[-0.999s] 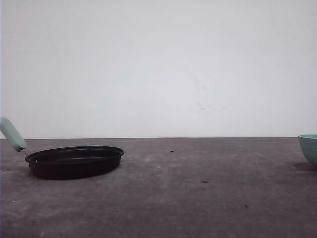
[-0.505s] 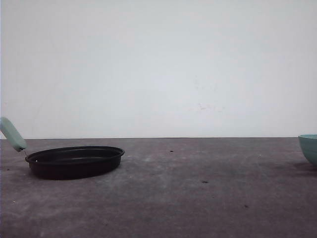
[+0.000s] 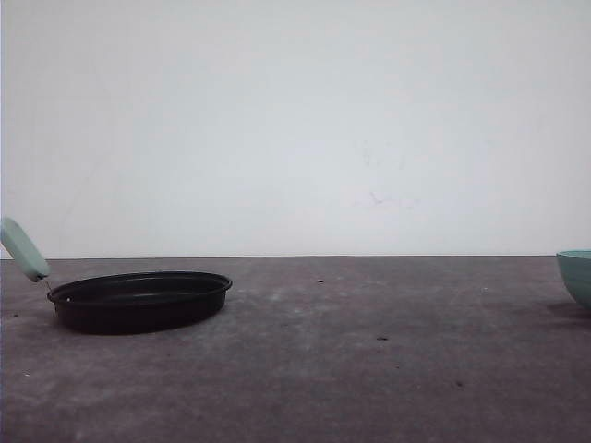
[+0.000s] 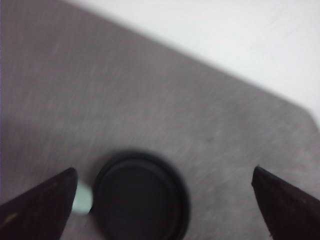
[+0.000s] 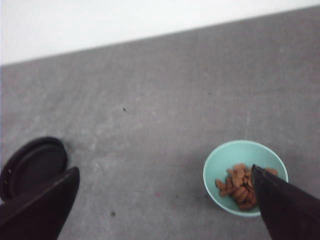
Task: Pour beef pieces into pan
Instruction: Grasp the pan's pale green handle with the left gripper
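- Right end effector [image 5: 165, 210] hangs spread wide and empty above the small reddish-brown beef pieces [image 5: 239, 193], heaped in the teal-green round bowl [image 5: 216, 168].
- Left end effector [image 4: 165, 210] gapes empty over the wide shallow black pan [image 3: 138, 300].
- Front view matches a second ago: grey desk [image 3: 369, 369] unchanged, pouring not begun.

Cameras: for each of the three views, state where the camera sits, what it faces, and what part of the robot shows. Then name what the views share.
Front view: low at table height, facing the white wall; pan at left, teal bowl at right edge.
Left wrist view: above the table, looking down at the pan; left gripper open.
Right wrist view: high, looking down at the beef pieces in the bowl; right gripper open.
Shared: the pan appears in all three.
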